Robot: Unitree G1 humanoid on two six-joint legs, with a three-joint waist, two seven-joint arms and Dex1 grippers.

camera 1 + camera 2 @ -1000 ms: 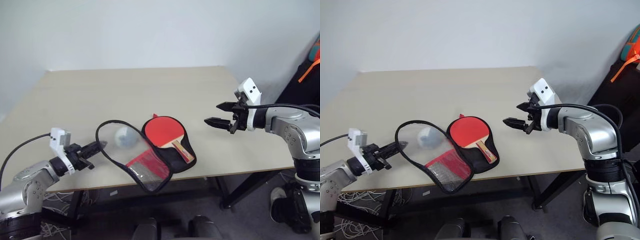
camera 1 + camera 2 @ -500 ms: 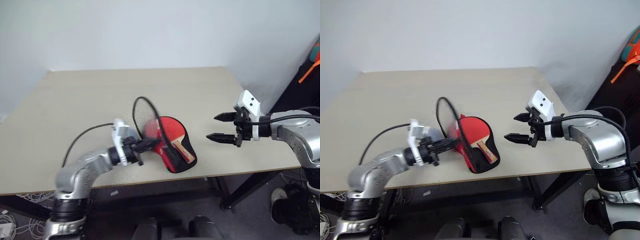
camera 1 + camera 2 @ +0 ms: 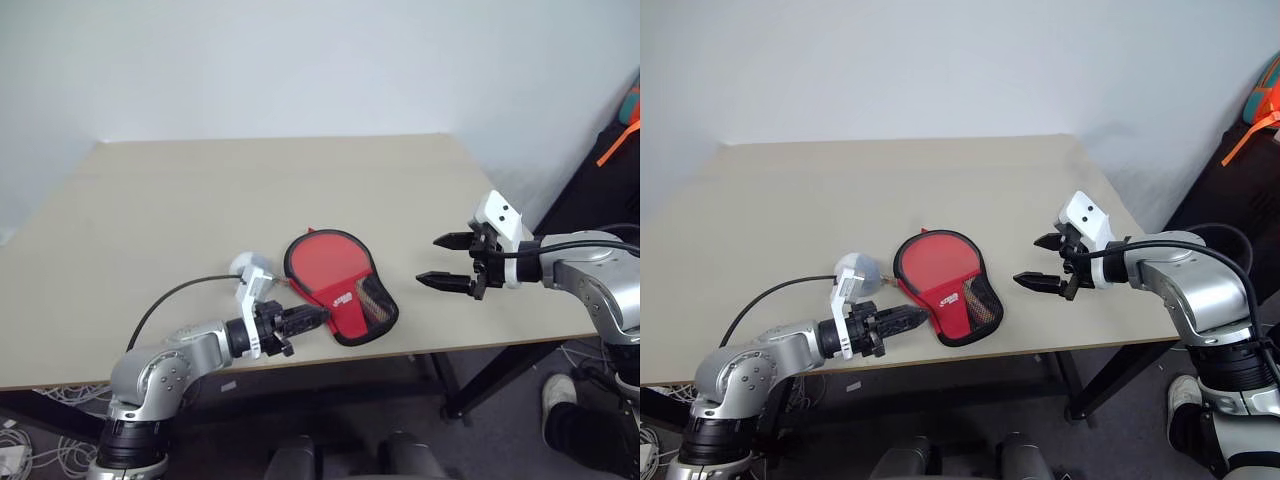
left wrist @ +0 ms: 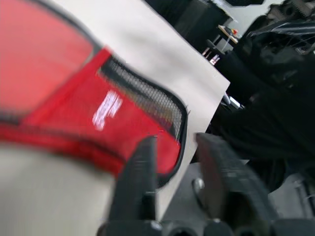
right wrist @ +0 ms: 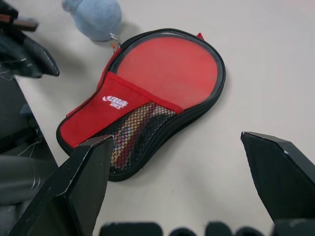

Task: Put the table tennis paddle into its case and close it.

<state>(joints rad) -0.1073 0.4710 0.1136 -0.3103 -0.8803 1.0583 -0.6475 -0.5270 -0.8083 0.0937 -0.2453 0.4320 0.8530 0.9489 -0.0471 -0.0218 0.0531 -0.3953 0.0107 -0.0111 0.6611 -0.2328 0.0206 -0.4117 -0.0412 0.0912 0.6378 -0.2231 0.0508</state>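
Case (image 3: 338, 283) lies folded shut, red side up, near the front table (image 3: 200, 190) edge at lower centre of frame, left gripper (image 3: 312, 316) jaws slightly apart just beside its lower-left edge, gripping nothing, right gripper (image 3: 441, 260) jaws wide apart at centre right, empty.

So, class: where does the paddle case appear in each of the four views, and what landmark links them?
Left eye view: the case, centre, near the table's front edge.
Right eye view: centre-left.
Left wrist view: close up.
Right wrist view: in the middle.
Shared landmark: its white logo.
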